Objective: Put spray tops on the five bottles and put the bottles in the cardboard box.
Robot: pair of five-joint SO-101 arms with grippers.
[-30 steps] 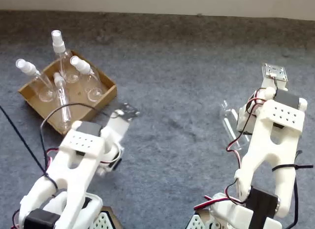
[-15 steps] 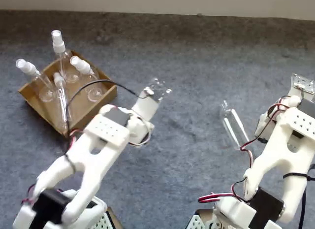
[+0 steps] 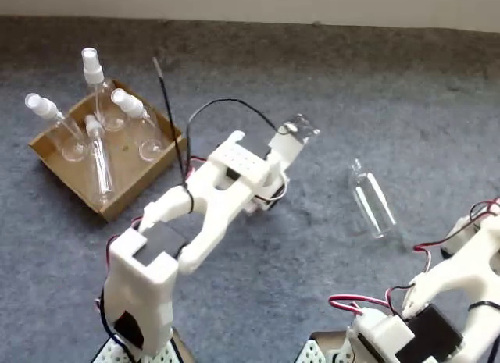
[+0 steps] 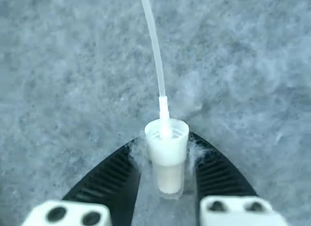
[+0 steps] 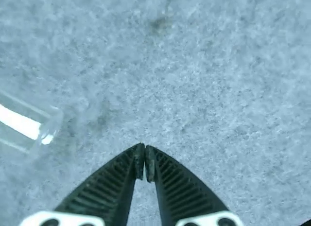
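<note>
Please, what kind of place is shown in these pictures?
Probably a small robotics test bench: two white plastic arms on a grey felt-covered table, the left end effector holding a white plastic spray top, and a shallow brown cardboard box of clear spray bottles.

Closed right pincer above grey carpet, clear bottle nearby.

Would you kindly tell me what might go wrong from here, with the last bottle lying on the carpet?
1. The bottle lies flat on the carpet, unheld. The right claw is shut and empty, so pushing the spray top in may roll it away.
2. The long thin dip tube sticking out from the left claw may miss the bottle's neck or bend.
</note>
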